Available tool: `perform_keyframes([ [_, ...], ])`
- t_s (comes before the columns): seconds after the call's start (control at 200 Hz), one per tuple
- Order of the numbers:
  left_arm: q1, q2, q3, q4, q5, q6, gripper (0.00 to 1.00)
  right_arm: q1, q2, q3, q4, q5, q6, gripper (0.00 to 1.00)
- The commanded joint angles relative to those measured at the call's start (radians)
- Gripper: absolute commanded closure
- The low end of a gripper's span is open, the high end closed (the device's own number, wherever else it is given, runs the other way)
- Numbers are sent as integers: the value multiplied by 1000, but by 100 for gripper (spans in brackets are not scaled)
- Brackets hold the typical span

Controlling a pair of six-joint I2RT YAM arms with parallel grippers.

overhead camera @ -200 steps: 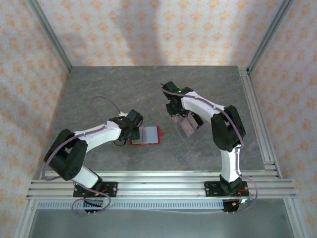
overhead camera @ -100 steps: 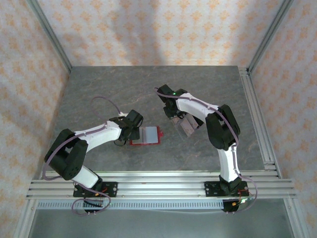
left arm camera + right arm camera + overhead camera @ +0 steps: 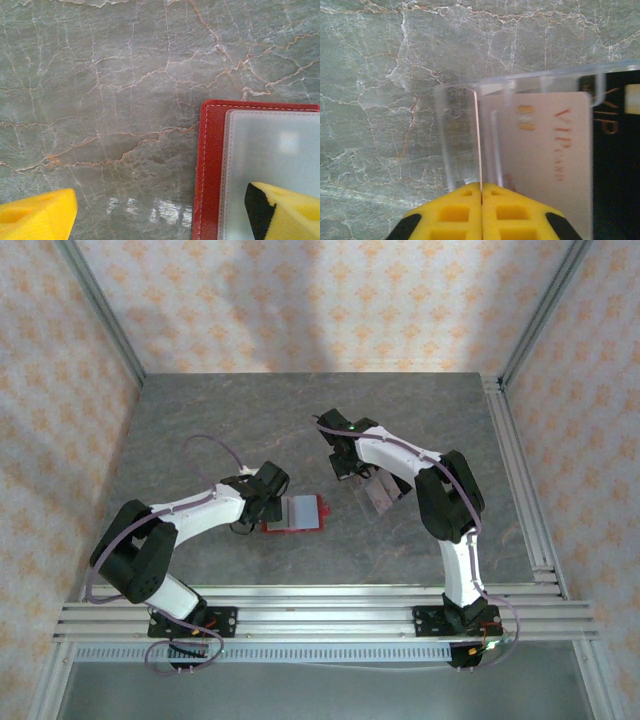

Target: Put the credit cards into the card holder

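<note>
The card holder (image 3: 298, 512) lies open on the table, red with a pale grey inside (image 3: 270, 150). My left gripper (image 3: 268, 502) stands open at its left edge: one yellow finger (image 3: 287, 212) is over the pale inside, the other (image 3: 35, 220) over bare table. My right gripper (image 3: 352, 468) is shut on the thin edge of a credit card (image 3: 480, 145), which stands upright in a clear plastic stand (image 3: 465, 130). A pale card printed "VIP" (image 3: 545, 160) leans in the same stand, with a black card (image 3: 615, 150) to its right.
The clear stand (image 3: 380, 495) sits about a hand's width right of the card holder. Aluminium rails (image 3: 520, 470) run along the table's right side and near edge. Papered walls close in the back and sides.
My right gripper swung slightly left over the stand and closed onto the upright card's edge. The left arm and the card holder have not moved.
</note>
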Motion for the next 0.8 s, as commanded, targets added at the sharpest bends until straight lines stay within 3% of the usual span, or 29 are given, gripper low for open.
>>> perform_keyframes([
  [0.0, -8, 10, 1, -13, -30, -7, 12, -2, -17, 31, -36, -16, -2, 98],
  [0.541, -6, -29, 68, -89, -68, 35, 11, -9, -149, 74, -28, -170, 57, 100],
  [0.796, -19, -7, 62, -60, -40, 55, 11, 0, -315, -138, 195, -400, 256, 100],
])
